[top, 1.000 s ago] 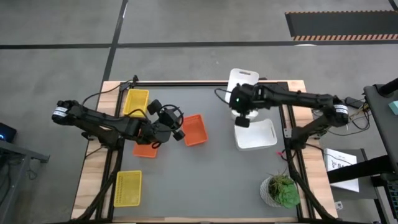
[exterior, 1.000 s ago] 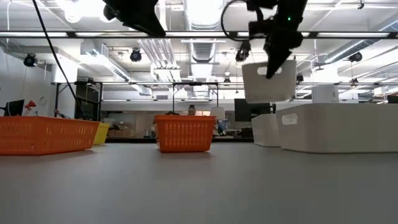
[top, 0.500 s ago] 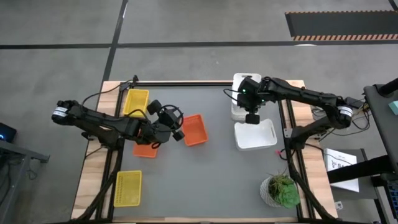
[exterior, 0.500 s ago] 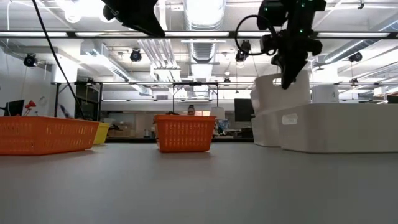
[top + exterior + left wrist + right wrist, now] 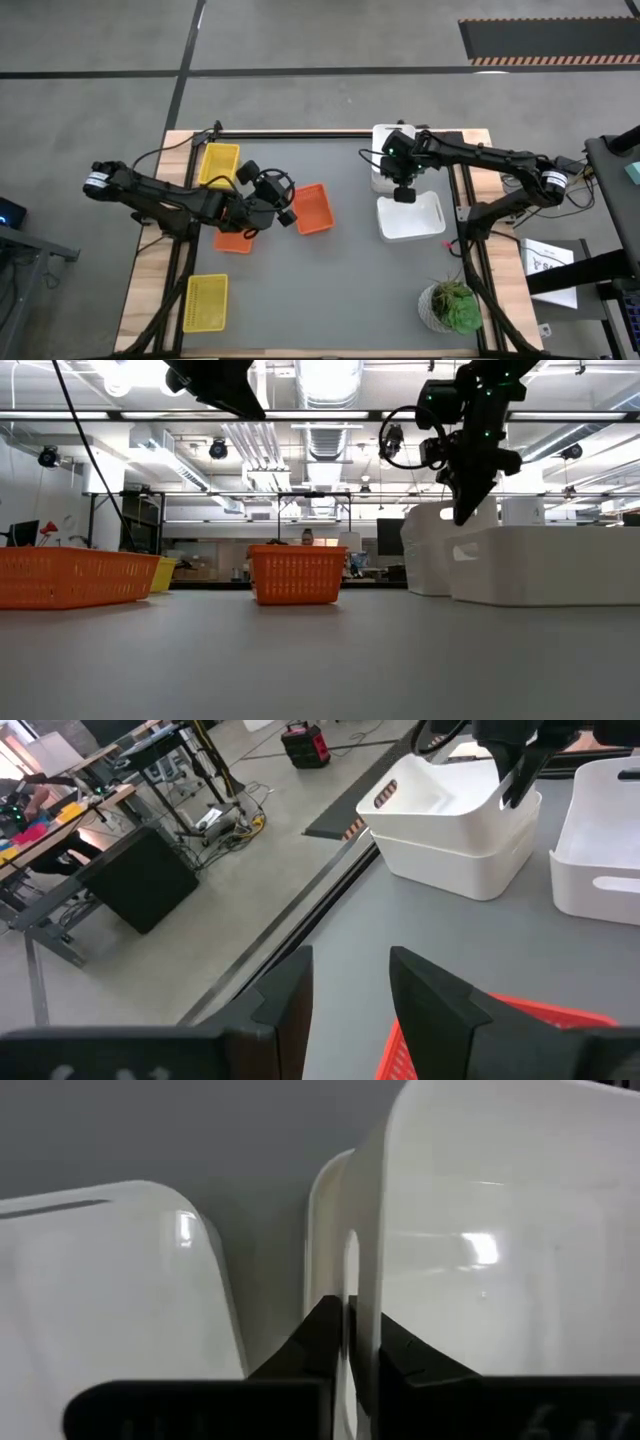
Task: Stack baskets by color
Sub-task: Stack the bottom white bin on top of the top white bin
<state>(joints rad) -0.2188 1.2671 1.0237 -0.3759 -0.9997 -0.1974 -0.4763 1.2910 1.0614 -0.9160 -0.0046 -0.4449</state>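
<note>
Two white baskets (image 5: 385,178) sit nested at the table's far right edge, a third white basket (image 5: 412,217) just beside them. The right gripper (image 5: 348,1342) pinches the upper one's wall. The left gripper (image 5: 350,995) – jaws spread – hovers by an orange basket (image 5: 312,208).

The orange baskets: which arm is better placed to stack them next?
Left, probably. The left gripper, open, hovers between the two orange baskets. The right gripper is at the far side, shut on the rim of the stacked white baskets.

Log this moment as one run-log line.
right gripper: shut on top white round-cornered plastic basket, nested in second white basket | left gripper: open, above orange mesh basket
</note>
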